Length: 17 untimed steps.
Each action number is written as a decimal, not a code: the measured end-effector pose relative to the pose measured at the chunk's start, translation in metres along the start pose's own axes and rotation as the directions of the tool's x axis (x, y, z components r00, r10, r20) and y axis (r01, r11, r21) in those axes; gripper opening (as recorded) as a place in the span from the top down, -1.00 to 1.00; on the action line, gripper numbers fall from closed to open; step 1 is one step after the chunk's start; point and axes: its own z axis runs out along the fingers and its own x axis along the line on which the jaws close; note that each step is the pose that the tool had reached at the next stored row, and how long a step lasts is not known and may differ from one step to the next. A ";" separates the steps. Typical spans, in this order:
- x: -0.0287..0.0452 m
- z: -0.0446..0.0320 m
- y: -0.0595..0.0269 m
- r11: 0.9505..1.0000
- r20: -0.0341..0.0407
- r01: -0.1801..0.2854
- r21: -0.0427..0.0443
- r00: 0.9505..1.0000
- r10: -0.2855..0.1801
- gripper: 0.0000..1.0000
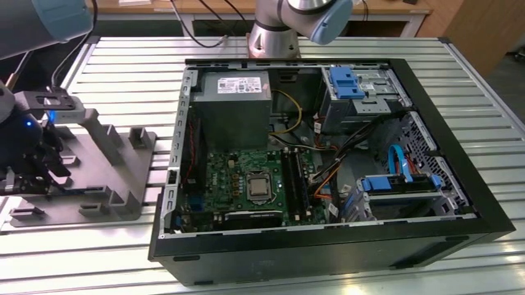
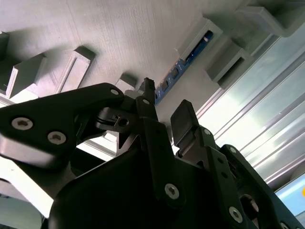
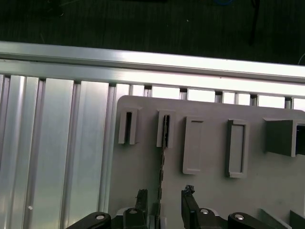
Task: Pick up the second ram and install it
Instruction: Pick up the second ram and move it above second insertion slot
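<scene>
The second ram (image 3: 163, 157) stands on its long edge in a slot of the grey fixture tray (image 3: 209, 119), a thin dark board seen edge-on. My gripper (image 3: 163, 194) is open and straddles the stick's near end, one fingertip (image 3: 141, 194) on each side with a gap to the board. In the second wrist view the ram (image 2: 180, 70) shows as a bluish strip just beyond the gripper (image 2: 164, 107). In the exterior view the gripper (image 1: 34, 163) hangs over the tray (image 1: 123, 184) at the exterior view's left.
An open black computer case (image 1: 328, 246) lies to the exterior view's right of the tray, with the green motherboard (image 1: 246, 184), its long black slots (image 1: 294, 178), a power supply (image 1: 230, 98) and blue drive brackets (image 1: 345, 80). Everything rests on a slatted aluminium table (image 1: 123, 55). Upright tray posts (image 1: 102, 132) stand near the gripper.
</scene>
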 end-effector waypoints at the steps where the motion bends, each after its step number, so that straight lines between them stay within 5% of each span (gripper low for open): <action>1: 0.0001 0.0002 -0.0009 1.000 0.000 0.000 0.000 1.000 0.000 0.17; 17: 0.0010 0.0049 -0.0143 1.000 0.000 0.000 0.000 1.000 0.000 0.17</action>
